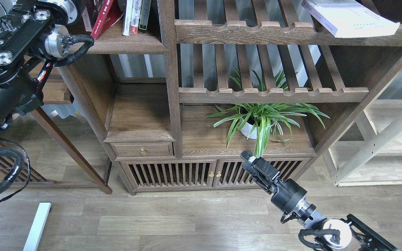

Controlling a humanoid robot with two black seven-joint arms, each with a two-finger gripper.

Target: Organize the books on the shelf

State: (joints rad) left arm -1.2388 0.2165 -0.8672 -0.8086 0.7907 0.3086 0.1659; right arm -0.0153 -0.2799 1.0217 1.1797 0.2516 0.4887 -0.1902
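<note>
Books: red one (102, 17) leaned on the dark shelf (124, 43), white-lavender one (351, 17) lay on slatted rack (257, 31), right gripper (249, 159) low, jaws perhaps closed, cannot tell, left gripper out of view.

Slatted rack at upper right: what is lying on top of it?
One thick white-lavender book lies flat on the slatted rack, a corner past the front rail. Its top runs out of frame, so anything behind is unseen.

Setting: home living rm/study. Evidence: lg dark-wood bookcase (169, 87) w/ drawer (141, 150) & slatted cabinet doors (194, 172), centre; potted spider plant (262, 120) mid-frame; books (136, 15) upper left; wood-plank floor (173, 219) along bottom; pale shelving unit (382, 146) at right.
</note>
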